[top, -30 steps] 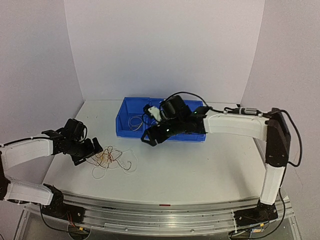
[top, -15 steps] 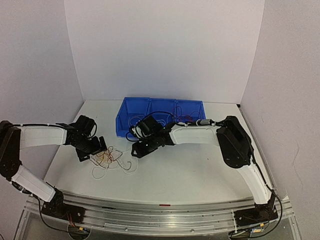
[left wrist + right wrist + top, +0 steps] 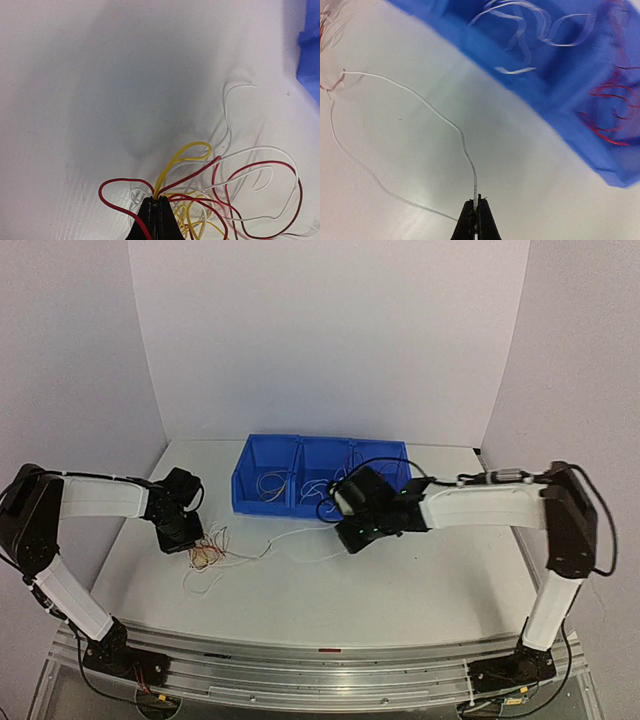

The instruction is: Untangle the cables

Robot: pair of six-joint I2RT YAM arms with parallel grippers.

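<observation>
**White cable drawn out of the tangle**

Top view: my left gripper [image 3: 192, 542] pins the cables [image 3: 212, 557] near the bench's left edge. My right gripper [image 3: 350, 540] has pulled back from the tangle to mid-bench, in front of the blue bin [image 3: 268, 506], trailing a white cable [image 3: 290, 538].

Left wrist: my jaws are closed on red and yellow strands.

Right wrist: my jaws pinch the white cable, which loops back toward the tangle.

The white counter [image 3: 420, 585] carries a blue three-compartment bin [image 3: 268, 506] at centre frame. Tangled red, white and yellow cables [image 3: 212, 556] lie lower left of it.
</observation>
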